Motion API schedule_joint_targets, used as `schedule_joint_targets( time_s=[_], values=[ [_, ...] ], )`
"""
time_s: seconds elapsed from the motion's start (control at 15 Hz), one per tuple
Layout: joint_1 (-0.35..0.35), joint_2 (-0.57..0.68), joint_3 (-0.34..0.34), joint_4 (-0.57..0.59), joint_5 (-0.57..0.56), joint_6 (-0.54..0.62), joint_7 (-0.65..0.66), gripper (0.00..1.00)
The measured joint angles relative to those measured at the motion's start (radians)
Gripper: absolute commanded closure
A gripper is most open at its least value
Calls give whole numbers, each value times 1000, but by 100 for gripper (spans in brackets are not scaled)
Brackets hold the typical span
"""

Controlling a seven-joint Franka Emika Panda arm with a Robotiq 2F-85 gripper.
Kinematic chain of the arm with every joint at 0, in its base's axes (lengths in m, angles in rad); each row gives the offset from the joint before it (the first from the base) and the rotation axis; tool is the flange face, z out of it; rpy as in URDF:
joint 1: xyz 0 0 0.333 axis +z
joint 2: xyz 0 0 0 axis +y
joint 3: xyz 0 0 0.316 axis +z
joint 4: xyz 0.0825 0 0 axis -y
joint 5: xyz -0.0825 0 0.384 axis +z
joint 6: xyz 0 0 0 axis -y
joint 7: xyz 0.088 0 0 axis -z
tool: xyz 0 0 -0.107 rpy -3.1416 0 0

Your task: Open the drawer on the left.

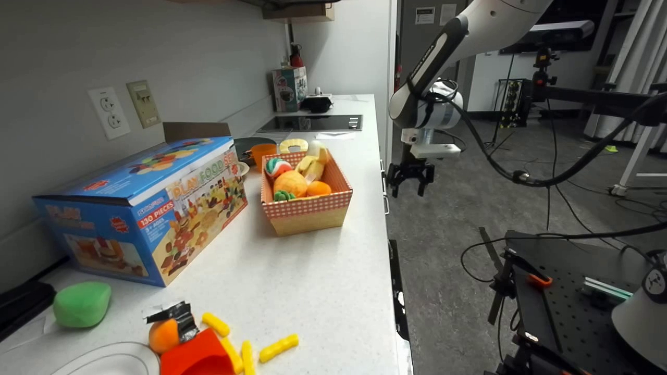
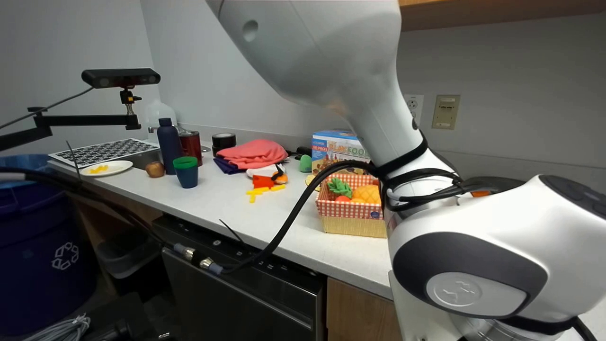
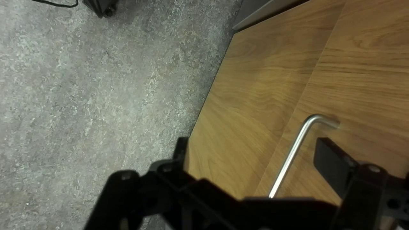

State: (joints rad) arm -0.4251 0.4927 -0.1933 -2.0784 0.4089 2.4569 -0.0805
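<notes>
In an exterior view, a blue box [image 1: 148, 205] stands at the left of the white counter [image 1: 312, 281], printed PLAY FOOD and 130 PIECES; right of it sits a gingham-rimmed basket [image 1: 307, 221] of play fruit [image 1: 292, 184]. Just off the counter's front edge hangs the gripper [image 1: 408, 189], pointing down, its jaws spread apart. The arm [image 1: 490, 28] slants down leftward from the top right to a thick joint above it; a dark strip [image 1: 426, 61] along the arm bears pale lettering too small to read surely.

In an exterior view, a dark blue bin [image 2: 38, 279] at far left carries a recycling symbol [image 2: 65, 255]. Farther right, PLAY FOOD shows on the box, partly behind the arm, which descends from the top middle to a bulky joint at lower right with a raised emblem [image 2: 455, 290] on its dark cover.

In the wrist view, grey floor [image 3: 111, 95] takes up the left. Next come a blurred black finger [image 3: 181, 147], low down, and a wood panel [image 3: 252, 105]; right of that is the drawer [image 3: 361, 80], its wood-grain front looking shut. The metal handle [image 3: 292, 153] on it slants between the two fingers, nearer the one at the view's right; whether either touches it cannot be told.
</notes>
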Motion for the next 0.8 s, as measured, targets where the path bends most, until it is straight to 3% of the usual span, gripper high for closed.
schedule_joint_targets(
  time_s=[0.4,0.8],
  values=[
    [-15,14,1,1,35,1,1,0],
    [-88,31,34,7,146,4,-48,0]
  ],
)
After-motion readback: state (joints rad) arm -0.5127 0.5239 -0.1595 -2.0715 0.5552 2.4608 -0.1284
